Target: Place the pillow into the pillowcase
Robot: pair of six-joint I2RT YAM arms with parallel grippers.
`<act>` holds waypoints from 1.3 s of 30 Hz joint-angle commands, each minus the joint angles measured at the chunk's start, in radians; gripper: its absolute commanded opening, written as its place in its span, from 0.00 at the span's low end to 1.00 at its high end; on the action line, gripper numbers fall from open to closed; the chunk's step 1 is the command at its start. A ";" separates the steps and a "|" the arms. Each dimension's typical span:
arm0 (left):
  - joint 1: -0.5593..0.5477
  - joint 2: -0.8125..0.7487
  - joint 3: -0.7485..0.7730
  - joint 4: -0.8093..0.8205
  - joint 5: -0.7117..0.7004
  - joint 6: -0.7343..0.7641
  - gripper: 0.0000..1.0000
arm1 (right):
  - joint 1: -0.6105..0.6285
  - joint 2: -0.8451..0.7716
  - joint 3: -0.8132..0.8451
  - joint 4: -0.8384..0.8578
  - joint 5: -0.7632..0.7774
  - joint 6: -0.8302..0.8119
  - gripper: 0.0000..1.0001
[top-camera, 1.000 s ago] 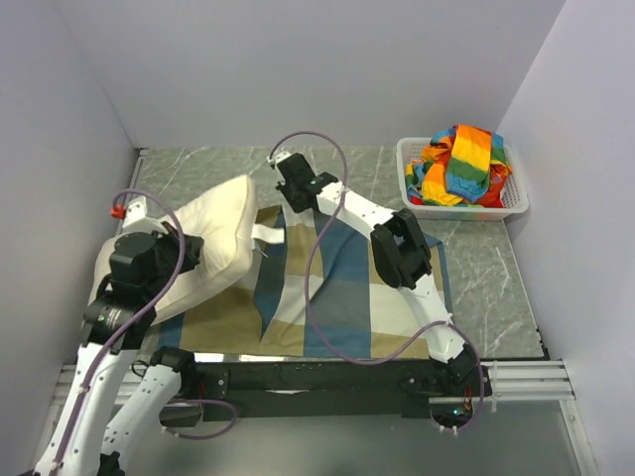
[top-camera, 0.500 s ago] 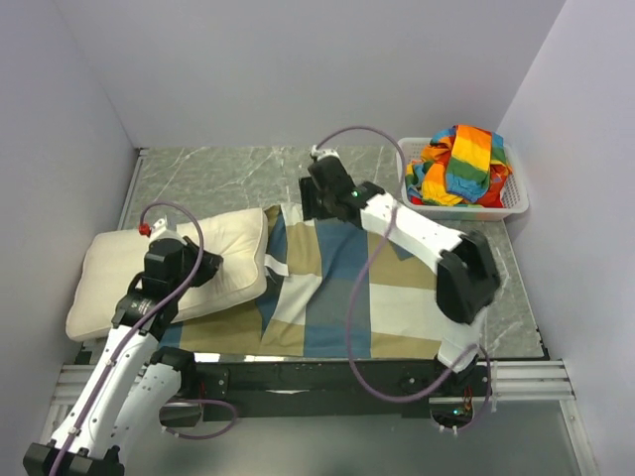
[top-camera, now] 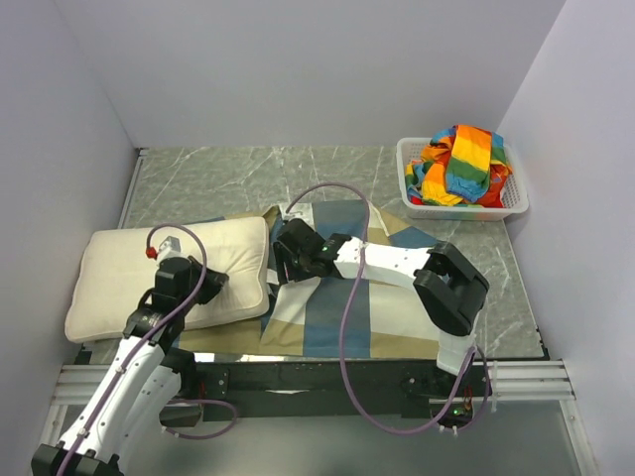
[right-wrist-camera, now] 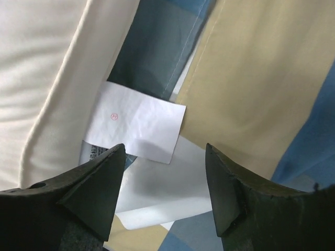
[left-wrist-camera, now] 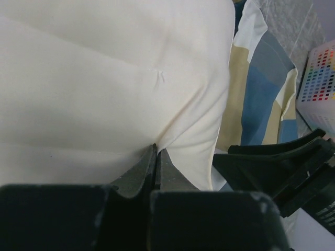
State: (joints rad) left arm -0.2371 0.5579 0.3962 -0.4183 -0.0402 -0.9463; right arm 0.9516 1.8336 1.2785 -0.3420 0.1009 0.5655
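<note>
The cream-white pillow (top-camera: 119, 278) lies flat at the left of the table, its right end over the left edge of the pillowcase (top-camera: 387, 297), which is spread out in blue, tan and off-white blocks. My left gripper (top-camera: 216, 285) is shut, pinching a fold of pillow fabric (left-wrist-camera: 104, 78) at its near right part. My right gripper (top-camera: 279, 266) is open and empty just right of the pillow's edge. In the right wrist view it (right-wrist-camera: 165, 151) hovers over white care labels (right-wrist-camera: 138, 120) between the pillow (right-wrist-camera: 42, 68) and the pillowcase (right-wrist-camera: 251, 78).
A white basket (top-camera: 511, 203) with rainbow-striped cloth (top-camera: 461, 164) stands at the back right. Grey walls enclose the marble table on three sides. The right arm's purple cable loops over the pillowcase.
The pillow has come down from a raised tilt to lie flat at the left. My right arm has swung from the far edge of the pillowcase to the pillow's right edge.
</note>
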 commanded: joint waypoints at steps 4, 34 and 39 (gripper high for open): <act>0.007 -0.003 -0.033 0.053 -0.070 -0.045 0.01 | 0.044 0.041 0.051 0.034 0.036 0.020 0.71; -0.091 0.097 0.297 0.050 -0.107 0.176 0.01 | 0.036 -0.275 -0.248 0.104 0.143 0.076 0.11; -0.090 0.036 0.237 0.023 -0.228 0.038 0.01 | 0.101 -0.208 -0.151 0.066 0.154 0.068 0.26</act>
State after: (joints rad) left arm -0.3279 0.6502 0.6395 -0.4232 -0.1390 -0.8078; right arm 1.0012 1.5822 1.0405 -0.2710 0.2394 0.6392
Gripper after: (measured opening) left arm 0.013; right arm 0.217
